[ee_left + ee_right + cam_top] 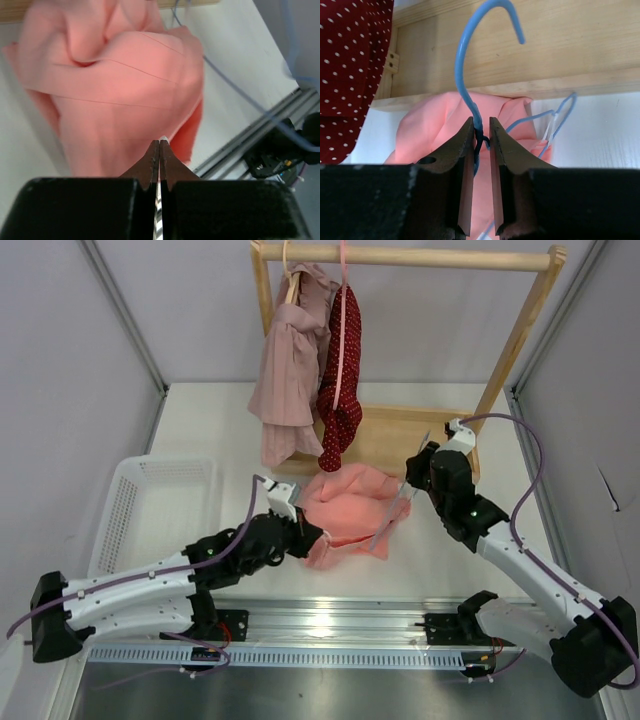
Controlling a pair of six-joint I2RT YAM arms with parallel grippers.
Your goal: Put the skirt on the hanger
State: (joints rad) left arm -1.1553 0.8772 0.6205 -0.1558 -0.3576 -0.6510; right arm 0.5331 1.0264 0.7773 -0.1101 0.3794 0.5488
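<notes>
Right jaws clamp hanger (464, 65); skirt (345, 505) lies outside basket (118, 515).

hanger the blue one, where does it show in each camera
Top external: hanger slants across the skirt's right edge.
Left wrist: hanger runs down the right, beside skirt.
Right wrist: hanger centre, hook up, neck in right hand.
Shared landmark: skirt.

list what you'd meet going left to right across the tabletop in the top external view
white basket → left gripper → skirt → right gripper
</notes>
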